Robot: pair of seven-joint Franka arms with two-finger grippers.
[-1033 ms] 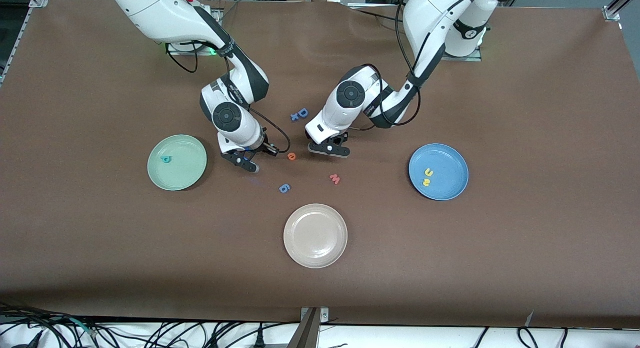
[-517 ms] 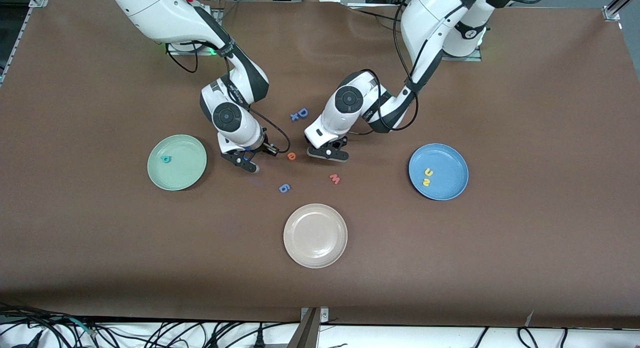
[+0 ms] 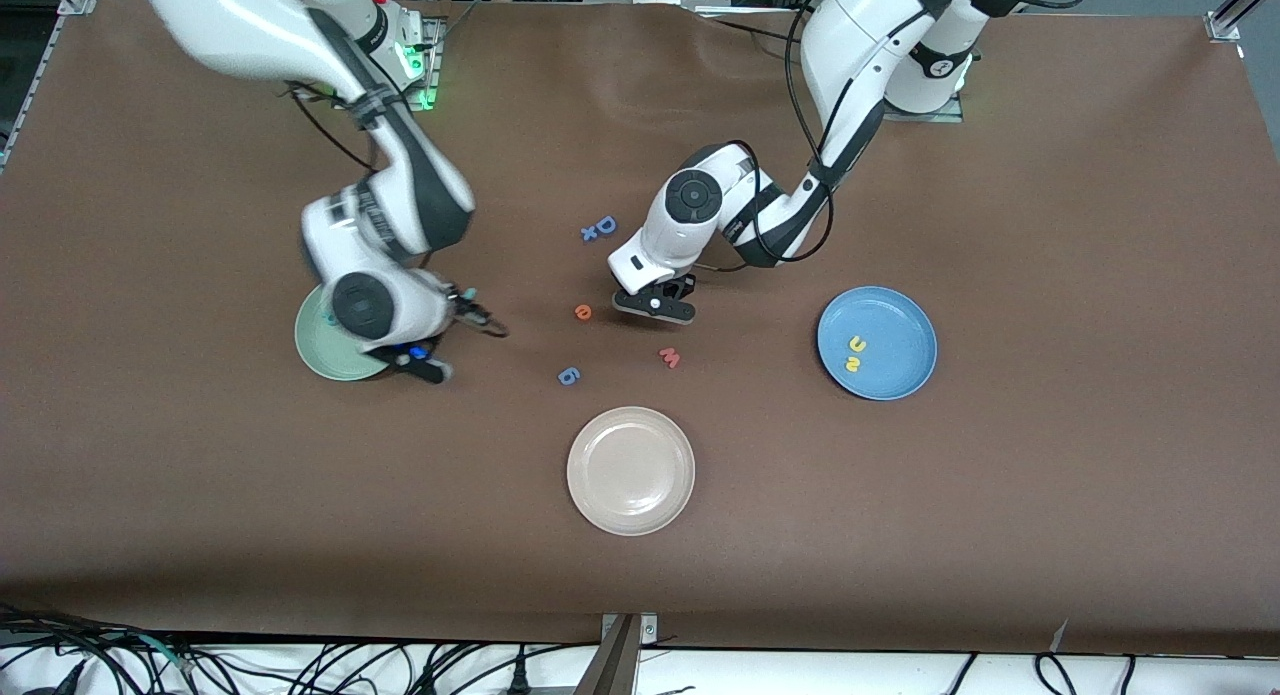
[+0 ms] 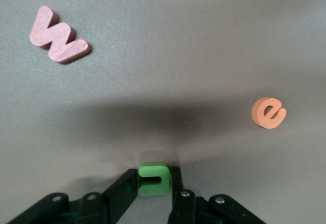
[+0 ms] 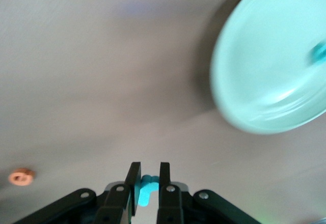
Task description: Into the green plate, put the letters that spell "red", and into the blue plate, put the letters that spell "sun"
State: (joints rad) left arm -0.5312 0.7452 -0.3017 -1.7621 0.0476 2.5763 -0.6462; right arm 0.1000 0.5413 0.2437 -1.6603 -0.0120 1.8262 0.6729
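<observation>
1. The right gripper (image 3: pixel 425 360) was closed on the small teal "r" (image 5: pixel 145 190), which stood pinched between its two fingers. It hung over the table just beside the rim of the green plate (image 3: pixel 318 353), at the side of the plate toward the middle of the table.
2. The relation that matters for this arm: the green plate lay close to the held letter, toward the right arm's end of the table. In my judgement only a short move over the rim was needed before the fingers could let go. The teal "d" (image 3: pixel 330 319) already lay in this plate.
3. The left gripper (image 3: pixel 655 306) was low at the table with the green "n" (image 4: pixel 154 178) between its fingers. Whether the fingers already pressed it firmly, I cannot tell.
4. The blue plate (image 3: pixel 900 320) lay well apart from the left gripper, toward the left arm's end of the table. The yellow "u" (image 3: pixel 857 345) and the yellow "s" (image 3: pixel 852 364) lay in it.
5. The orange "e" (image 3: pixel 583 312) lay on the table between the two grippers, nearer to the left one, although it belongs in the green plate.
</observation>
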